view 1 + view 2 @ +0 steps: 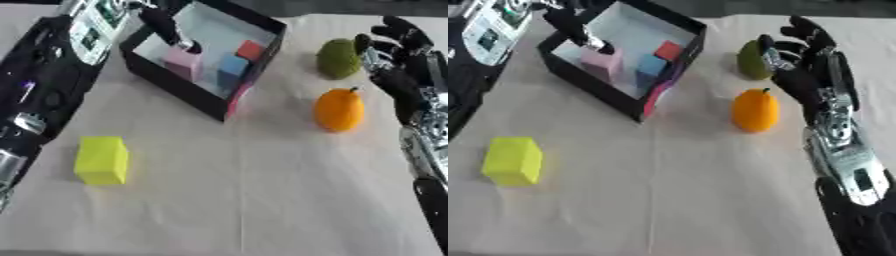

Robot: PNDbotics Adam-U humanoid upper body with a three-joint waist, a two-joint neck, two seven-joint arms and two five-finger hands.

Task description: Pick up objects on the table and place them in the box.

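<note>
A: Progress so far?

B: Three blocks inside the black box (254, 75): a pink block (184, 64), a blue block (232, 66), a red block (251, 50). Left hand (166, 25) reaching over the box, fingertips at the top of the pink block, not clamped on it; whether touching it or just above, cannot tell.

A: Left on the bench (262, 200)?

B: Yellow block (101, 160), well below the left hand, near the forearm. Green fruit (754, 60) just beside the right hand (802, 55), to its left. Orange fruit (755, 110) near, below that hand. Right hand's fingers spread apart, gripping nothing.

A: Orientation?

B: Orange fruit roughly round, sitting upright, stem pointing up. Green fruit likewise roughly round.
</note>
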